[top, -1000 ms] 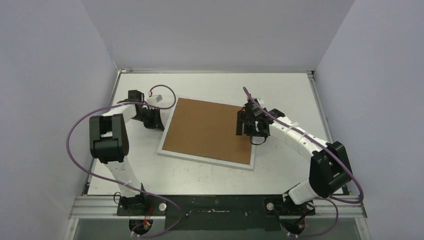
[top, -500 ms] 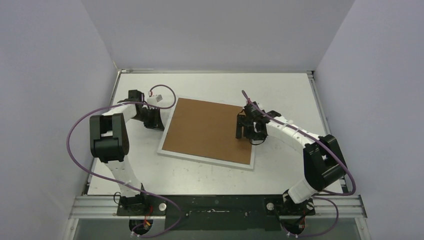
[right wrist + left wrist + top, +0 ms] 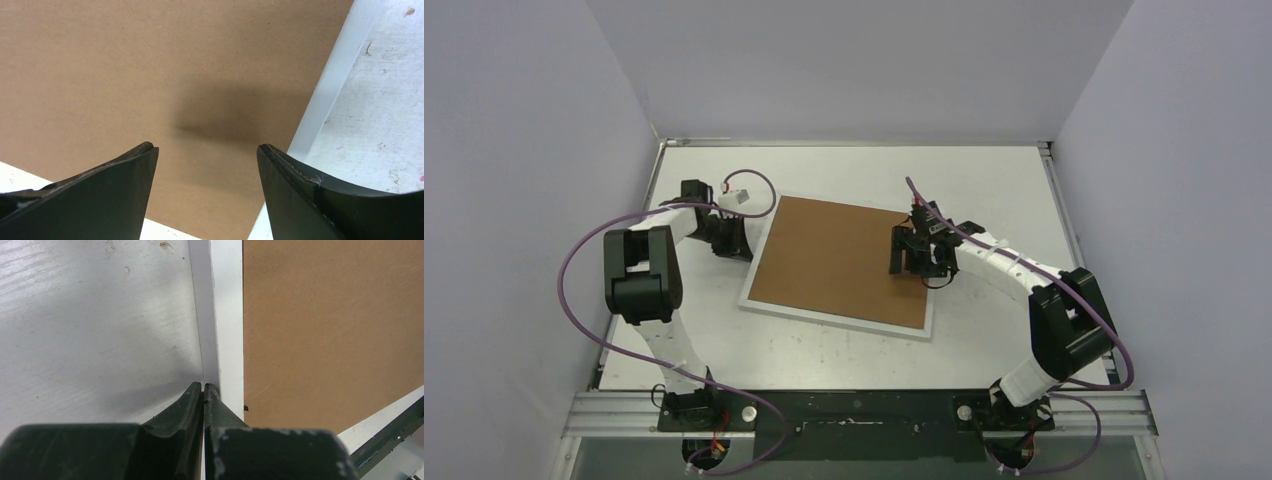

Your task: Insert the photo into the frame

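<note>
Left pincer (image 3: 202,386) closed, empty, at 9 o'clock edge of thin white rectangular frame (image 3: 225,315); right pincer (image 3: 207,150) wide open, empty, over brown cardboard backing (image 3: 150,60). Risk: uneven press skids frame.

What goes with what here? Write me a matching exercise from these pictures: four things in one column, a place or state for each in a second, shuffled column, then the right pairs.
Column one
1. left fingers
2. right fingers
3. backing board
4. frame

Column two
A. spread apart, over the brown surface near its right side
B. brown, lying inside the white border
C. pressed together, tips at the white outer edge
D. white, flat on the table

Pairs: 1-C, 2-A, 3-B, 4-D
</note>
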Tool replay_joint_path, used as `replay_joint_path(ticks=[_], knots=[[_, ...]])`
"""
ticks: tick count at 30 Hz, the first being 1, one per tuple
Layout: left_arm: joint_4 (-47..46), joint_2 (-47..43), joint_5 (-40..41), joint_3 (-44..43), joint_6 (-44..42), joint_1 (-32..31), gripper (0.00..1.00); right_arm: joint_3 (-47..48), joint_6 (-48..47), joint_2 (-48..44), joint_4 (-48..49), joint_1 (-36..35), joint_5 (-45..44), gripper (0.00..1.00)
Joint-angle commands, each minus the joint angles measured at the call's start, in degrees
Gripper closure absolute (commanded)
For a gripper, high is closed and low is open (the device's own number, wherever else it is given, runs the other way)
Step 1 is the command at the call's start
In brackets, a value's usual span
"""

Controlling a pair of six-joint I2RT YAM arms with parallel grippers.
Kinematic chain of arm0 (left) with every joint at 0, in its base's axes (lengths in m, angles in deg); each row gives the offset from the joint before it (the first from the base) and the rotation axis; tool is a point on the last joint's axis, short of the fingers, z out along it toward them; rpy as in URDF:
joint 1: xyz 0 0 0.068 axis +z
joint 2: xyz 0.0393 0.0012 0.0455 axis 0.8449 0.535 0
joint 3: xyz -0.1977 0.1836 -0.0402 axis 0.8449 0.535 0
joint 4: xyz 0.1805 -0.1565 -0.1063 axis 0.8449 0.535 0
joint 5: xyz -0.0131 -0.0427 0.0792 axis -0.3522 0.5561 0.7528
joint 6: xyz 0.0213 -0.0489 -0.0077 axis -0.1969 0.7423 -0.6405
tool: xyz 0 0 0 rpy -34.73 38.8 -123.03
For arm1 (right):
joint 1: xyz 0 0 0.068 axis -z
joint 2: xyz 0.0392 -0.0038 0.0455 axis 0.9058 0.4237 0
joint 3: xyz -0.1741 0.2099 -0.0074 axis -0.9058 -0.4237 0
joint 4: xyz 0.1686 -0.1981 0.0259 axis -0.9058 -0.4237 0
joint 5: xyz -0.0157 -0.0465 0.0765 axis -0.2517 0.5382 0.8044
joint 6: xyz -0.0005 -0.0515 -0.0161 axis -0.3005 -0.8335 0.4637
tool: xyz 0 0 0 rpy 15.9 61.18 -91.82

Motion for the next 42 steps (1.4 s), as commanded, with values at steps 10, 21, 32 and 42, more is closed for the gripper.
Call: replay_joint_path(ticks=[10,21,32,42], knots=[[1.68,1.06,-3.36,-6.04,0.62,0.97,0.99,-1.44,-0.85,-5.93,1.65,6.26,0.17,0.25],[-0.56,2.35,-1.36,-5.86,1.57,1.0,0.99,-4.09,0.93,-3.13,7.08,8.01,5.44,0.26],[-2.22,3.73,-1.17,-5.2,2.0,0.78,0.99,-4.45,1.32,-1.73,8.24,7.78,5.81,0.26],[-2.38,3.22,-1.33,-4.89,1.95,0.65,0.99,-5.17,0.6,-1.64,7.99,8.24,5.68,0.26]])
